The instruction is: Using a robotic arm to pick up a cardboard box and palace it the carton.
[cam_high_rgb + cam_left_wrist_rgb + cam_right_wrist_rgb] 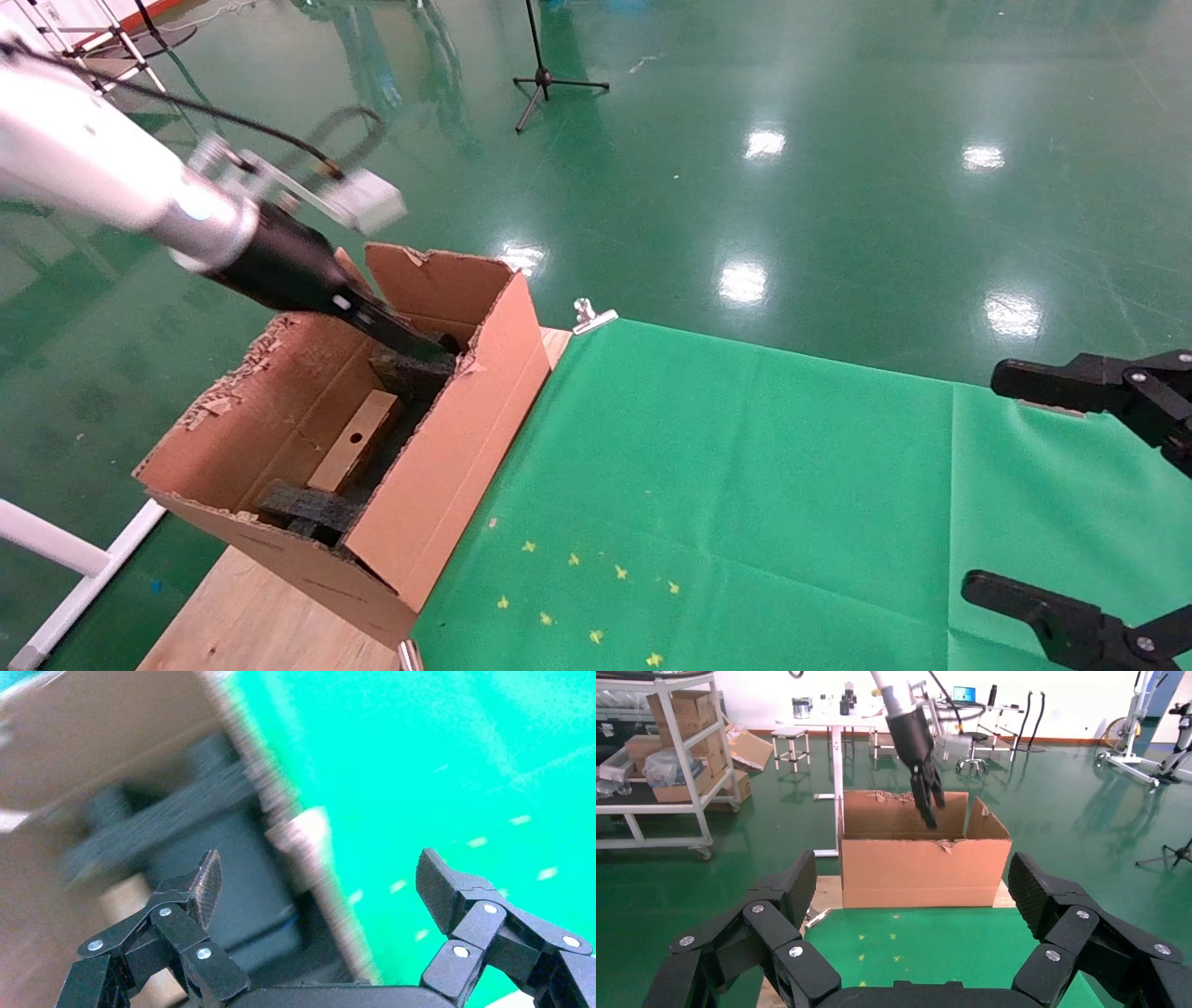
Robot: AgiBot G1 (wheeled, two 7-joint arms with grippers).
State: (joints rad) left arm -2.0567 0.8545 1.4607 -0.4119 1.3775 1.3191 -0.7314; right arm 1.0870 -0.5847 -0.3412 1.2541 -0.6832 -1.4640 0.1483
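Over at the left end of the desk (pixel 745 485), the robotic arm (pixel 102 172) reaches down at a slant so that its left hand (pixel 424 347) sits at the rim of the carton (pixel 447 466), above the black foam blocks (pixel 307 508) inside. Its two fingers (pixel 204 885) stand wide apart with nothing between them, as the left wrist view shows, one over the carton's interior and the other over the green cloth (pixel 764 522) beside the carton wall. The cardboard box (pixel 356 438) lies inside the carton, apart from the hand, leaning lengthwise between the foam blocks with the small round hole in its narrow edge facing up. The right hand (pixel 1080 503) hangs at the right edge of the desk, well apart from the carton, its fingers (pixel 1035 888) spread open and empty, facing the carton from across the cloth.
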